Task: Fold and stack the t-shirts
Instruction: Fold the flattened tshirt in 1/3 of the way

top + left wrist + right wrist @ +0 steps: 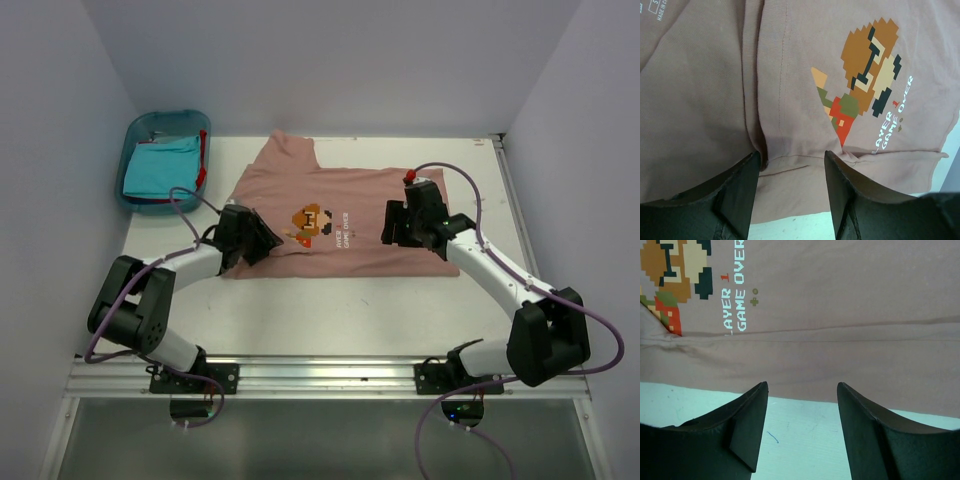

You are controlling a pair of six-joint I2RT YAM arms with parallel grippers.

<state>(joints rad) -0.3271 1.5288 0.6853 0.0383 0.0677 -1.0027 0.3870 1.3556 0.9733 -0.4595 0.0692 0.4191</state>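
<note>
Where the dusty pink t-shirt [340, 205] lies spread on the white tabletop [350, 310], print side up, both claws are recorded at its near hem.

Left claw [262, 240]: positioned over the shirt's left part, just beside the pixel-character print [313, 224]. In the left wrist view its 2 fingers [742, 190] are seen apart. A raised crease of pink cloth [760, 125] runs down toward the gap and ends beside the left-hand finger. The hem crosses between the fingers, with a strip of tabletop below it. The claw is released, with nothing pinched. Whether the fingertips touch the cloth cannot be told.

Right claw [395, 225]: positioned over the shirt's right part, just beside the printed text. In the right wrist view its fingers [747, 425] are spread over bare tabletop, and the hem [805, 395] lies just ahead of the tips. The claw is released and nothing is grasped.

Other items: a blue plastic bin [135, 135] stands at the far left corner, well apart from both claws. A folded turquoise t-shirt [160, 165] lies inside it. A red t-shirt [203, 165] shows as a strip along the bin's right wall.
</note>
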